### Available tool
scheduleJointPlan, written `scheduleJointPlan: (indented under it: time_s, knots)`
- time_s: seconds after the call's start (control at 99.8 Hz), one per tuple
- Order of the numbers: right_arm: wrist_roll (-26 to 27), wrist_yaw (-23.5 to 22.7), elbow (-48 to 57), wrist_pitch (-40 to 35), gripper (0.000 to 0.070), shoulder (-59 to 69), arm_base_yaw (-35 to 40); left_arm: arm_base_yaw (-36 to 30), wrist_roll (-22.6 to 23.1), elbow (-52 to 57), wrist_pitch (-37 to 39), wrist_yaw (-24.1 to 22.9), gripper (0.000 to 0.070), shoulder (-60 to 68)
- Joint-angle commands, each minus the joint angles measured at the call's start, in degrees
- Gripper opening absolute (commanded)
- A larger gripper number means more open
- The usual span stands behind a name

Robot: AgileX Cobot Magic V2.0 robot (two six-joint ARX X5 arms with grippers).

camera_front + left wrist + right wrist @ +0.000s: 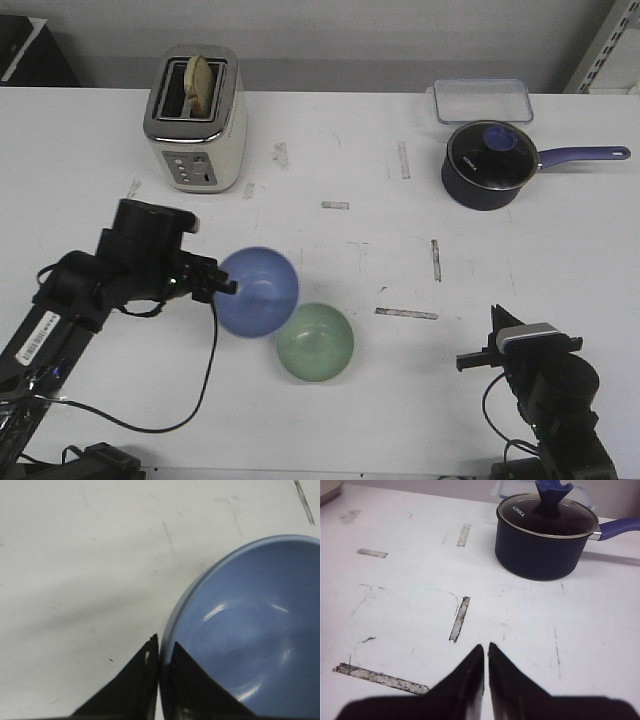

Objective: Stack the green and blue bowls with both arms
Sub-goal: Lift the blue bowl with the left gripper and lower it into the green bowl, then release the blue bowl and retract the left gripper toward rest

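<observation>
Front view: the blue bowl point(258, 291) is held above the white desk point(330, 250), left of centre, tilted slightly. The green bowl point(315, 342) sits on the desk below it, toward the robot and to the right; their rims only overlap in the view. The left gripper point(222, 286) reaches in from the left and meets the blue bowl's near-left rim.

Left wrist view: the left fingers point(197, 690) are clenched on the blue bowl's point(250, 630) rim, one finger inside the bowl and one outside.

Right wrist view: the right fingers point(465, 680) are pressed together, grasping nothing, above bare desk point(410, 610). A saucepan point(547, 540) with a glass lid stands well ahead of them.

Front view: the right gripper point(495, 345) hovers at the near right, well apart from both bowls. A toaster point(196, 118) stands at the far left, the saucepan point(490, 165) at the far right, with a clear container point(480, 100) behind it.
</observation>
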Motion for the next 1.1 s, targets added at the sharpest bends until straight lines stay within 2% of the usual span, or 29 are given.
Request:
scheduleJointPlan:
  time_s: [0.0,0.12,0.261,0.511,0.762,0.812,0.922,0.992,1.032,1.092]
  knots:
    - [-0.2,-0.1,0.4,0.5,0.0006,0.2,0.0,-4.6,0.0,0.8,0.6,0.1,0.0,1.5]
    - [-0.2,-0.1,0.4,0.5,0.0006,0.2,0.0,-10.9,0.0,0.8,2.7,-0.5,0.0,4.6]
    - [-0.2,-0.1,0.4,0.5,0.0006,0.2,0.0,-14.5,0.0,0.8,4.5,-1.1,0.0,9.8]
    - [-0.2,-0.1,0.4,0.5,0.0006,0.2,0.0,-15.9,0.0,0.8,5.1,-1.3,0.0,17.9]
    - [-0.2,-0.1,0.4,0.5,0.0006,0.2,0.0,-16.0,0.0,0.8,5.4,-1.3,0.0012,20.1]
    - [-0.2,-0.1,0.4,0.5,0.0006,0.2,0.0,-16.0,0.0,0.8,5.5,-1.3,0.0092,20.1]
    - [-0.2,-0.1,0.4,0.5,0.0006,0.2,0.0,-16.0,0.0,0.8,5.5,-1.2,0.0384,20.0]
    - [-0.2,0.0,0.4,0.5,0.0006,0.2,0.0,-16.0,-0.2,0.9,5.5,-1.2,0.0541,19.9]
    - [-0.2,-0.1,0.4,0.5,0.0006,0.2,0.0,-16.0,-0.7,1.1,5.5,-1.2,0.0588,19.8]
    - [-0.2,-0.1,0.4,0.5,0.0006,0.2,0.0,-16.0,-0.9,1.7,5.4,-1.2,0.0596,19.7]
